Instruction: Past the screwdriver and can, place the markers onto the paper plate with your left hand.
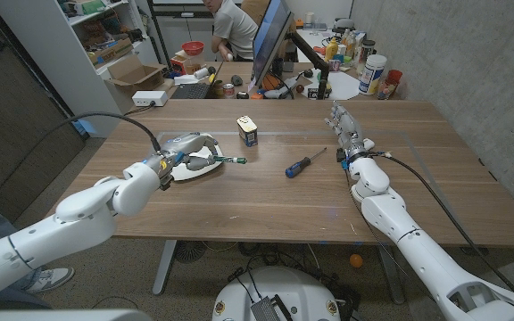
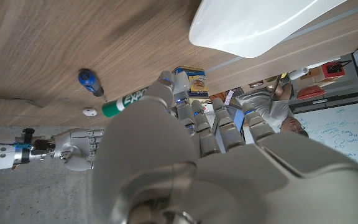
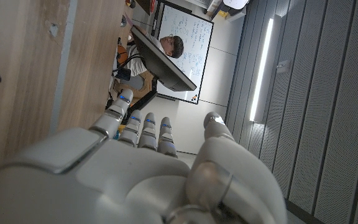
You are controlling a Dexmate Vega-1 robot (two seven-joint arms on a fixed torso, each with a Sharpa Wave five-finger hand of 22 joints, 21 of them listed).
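A: How will the marker (image 1: 224, 160) handle?
B: Probably light, stiff and slick. The left hand (image 1: 175, 160) pinches its back end over the paper plate (image 1: 192, 169); mid-barrel seems safer.
A: Which way does it point?
B: Its long axis runs level, green tip toward the screwdriver (image 1: 303, 165), short of the can (image 1: 247, 131). The right hand (image 1: 347, 135) holds nothing, fingers straight.

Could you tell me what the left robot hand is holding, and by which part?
The left robot hand holds a green marker by one end, over the paper plate.
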